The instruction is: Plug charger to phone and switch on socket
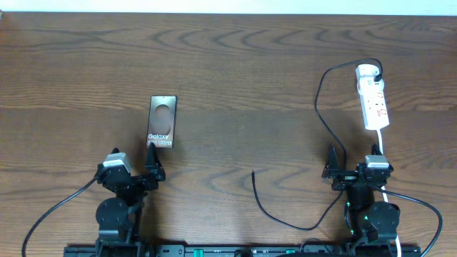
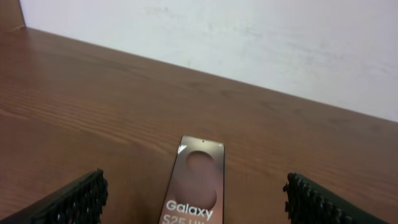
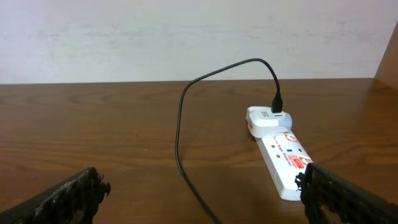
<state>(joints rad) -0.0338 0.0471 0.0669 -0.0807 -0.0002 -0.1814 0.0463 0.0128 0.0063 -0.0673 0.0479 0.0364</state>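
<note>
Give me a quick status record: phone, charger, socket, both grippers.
phone: flat on the table, ahead of left gripper, unplugged
charger: far end in the adapter on the socket, plug tip loose on table
socket: ahead of right gripper, switch state unreadable
left gripper: open, empty
right gripper: open, empty

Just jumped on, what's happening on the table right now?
Nothing is held yet. Both arms sit at the near edge with fingers open. The left fingers are just short of the phone, which lies flat on the table. The right fingers face the socket. The charger runs from a white adapter on the socket, and its free plug tip lies between the arms, apart from the phone.
</note>
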